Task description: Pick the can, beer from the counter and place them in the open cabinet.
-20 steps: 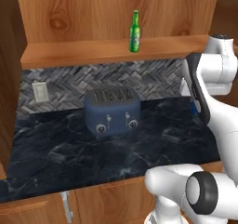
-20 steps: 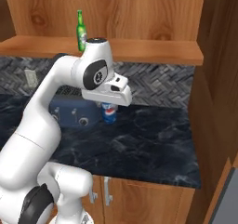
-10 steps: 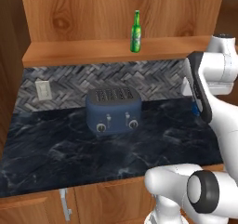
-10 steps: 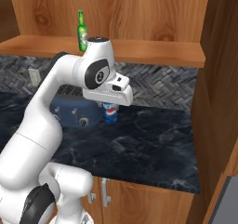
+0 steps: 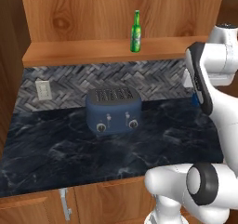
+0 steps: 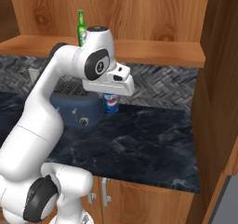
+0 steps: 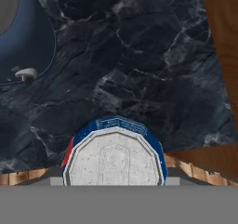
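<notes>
Judging the jaws first: the fingers themselves are hidden under the white hand, so the gap cannot be read directly. The gripper (image 6: 110, 97) sits straight over the can (image 6: 110, 105). In the hand view the can's silver top (image 7: 115, 155) sits hard against the bottom edge, centred where the fingers would be. I take it as clamped on the can.

Change over the last second: in the right base view the can sits a little higher than it did, and the hand has risen with it. The can's base now looks just clear of the counter (image 6: 148, 148), though the gap is too small to be certain. Everything else has shifted slightly in view; the base has moved a little.

Around it: the blue toaster (image 6: 74, 108) stands just beside the can, on its left in the right base view. The beer (image 5: 135, 32) is upright on the shelf of the cabinet (image 5: 93, 51), well apart from the arm.

Meaning: the beer half looks done and the can's lift has started. What remains is the raise to shelf height, clearing the shelf's front edge, and setting down away from the bottle.
</notes>
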Available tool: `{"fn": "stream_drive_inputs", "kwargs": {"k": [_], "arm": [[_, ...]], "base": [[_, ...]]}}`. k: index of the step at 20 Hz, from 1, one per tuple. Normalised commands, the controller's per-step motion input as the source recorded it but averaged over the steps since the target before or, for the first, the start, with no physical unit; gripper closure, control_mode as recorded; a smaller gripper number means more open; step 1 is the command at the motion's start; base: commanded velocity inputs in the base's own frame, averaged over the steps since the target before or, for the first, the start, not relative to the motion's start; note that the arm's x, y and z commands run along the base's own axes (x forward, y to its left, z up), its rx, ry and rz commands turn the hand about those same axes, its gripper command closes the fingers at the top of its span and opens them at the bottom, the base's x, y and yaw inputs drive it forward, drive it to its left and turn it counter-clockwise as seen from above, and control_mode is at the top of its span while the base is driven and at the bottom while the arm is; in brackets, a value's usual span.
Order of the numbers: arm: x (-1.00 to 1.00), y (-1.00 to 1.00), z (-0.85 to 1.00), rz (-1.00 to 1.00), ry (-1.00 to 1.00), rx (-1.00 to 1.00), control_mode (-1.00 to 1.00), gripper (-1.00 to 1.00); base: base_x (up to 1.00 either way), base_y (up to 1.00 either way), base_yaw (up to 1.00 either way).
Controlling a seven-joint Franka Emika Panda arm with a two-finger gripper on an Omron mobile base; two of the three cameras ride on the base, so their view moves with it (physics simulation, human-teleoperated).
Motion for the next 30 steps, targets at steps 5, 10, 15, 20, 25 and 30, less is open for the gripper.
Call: {"fn": "stream_drive_inputs", "kwargs": {"k": [5,10,15,20,25,30], "arm": [[0.0,-0.06,0.59,0.06,-0.08,0.0,-1.0,1.0],[0.02,-0.05,0.33,0.06,-0.16,0.0,-1.0,1.0],[0.02,-0.11,0.35,0.04,-0.21,0.0,-1.0,1.0],[0.09,-0.01,0.2,0.0,-0.2,0.0,-1.0,1.0],[0.24,-0.03,0.24,0.0,-0.16,0.0,-1.0,1.0],[0.23,-0.01,0.27,0.0,-0.09,0.0,-1.0,1.0]], "base": [[0.0,0.0,0.0],[0.0,0.0,0.0],[0.0,0.0,0.0],[0.0,0.0,0.0],[0.0,0.0,0.0],[0.0,0.0,0.0]]}}
